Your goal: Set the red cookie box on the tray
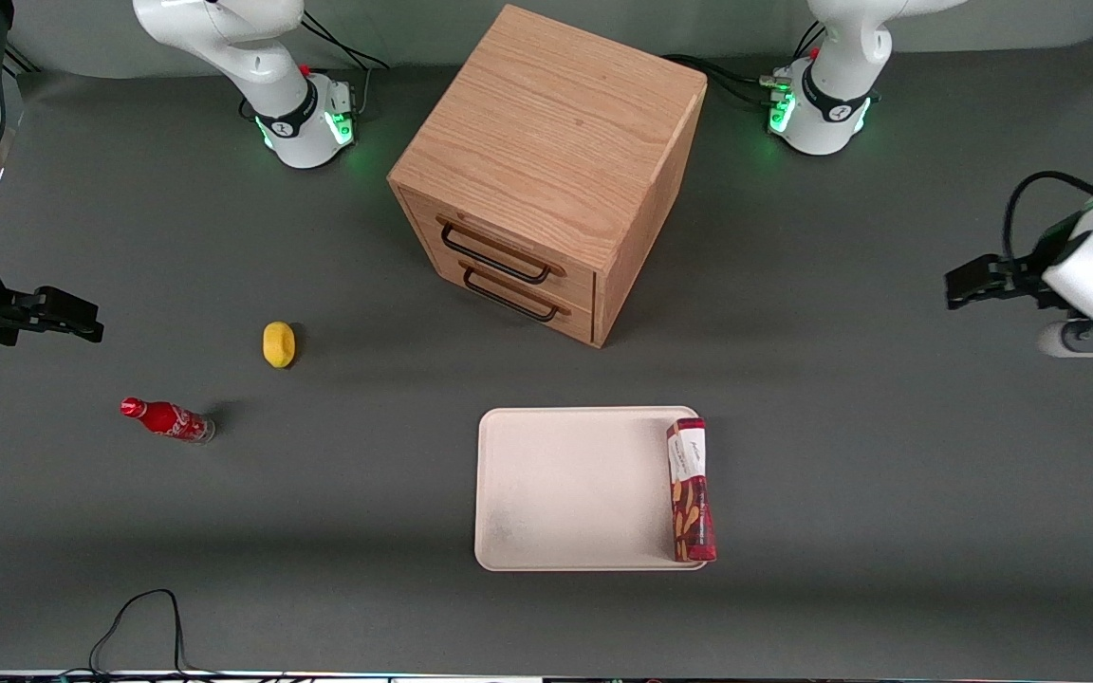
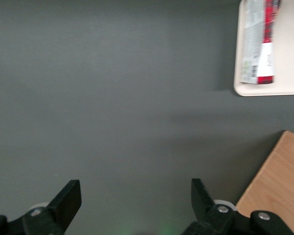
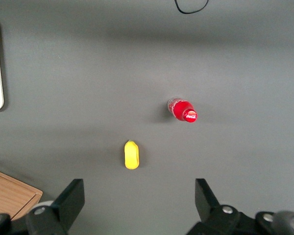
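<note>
The red cookie box [image 1: 691, 493] lies flat on the cream-white tray [image 1: 575, 489], along the tray's rim toward the working arm's end. In the left wrist view the box [image 2: 258, 44] rests just inside the tray's [image 2: 290, 54] corner. The left arm's gripper [image 1: 953, 287] hovers above bare table toward the working arm's end, well away from the tray and farther from the front camera than it. The gripper [image 2: 134, 188] is open, with only grey table between its fingers.
A wooden two-drawer cabinet [image 1: 546, 171] stands farther from the front camera than the tray; its corner [image 2: 279, 176] shows in the left wrist view. A yellow fruit [image 1: 279, 343] and a small red soda bottle [image 1: 167, 418] lie toward the parked arm's end. A black cable [image 1: 143, 617] loops at the table's near edge.
</note>
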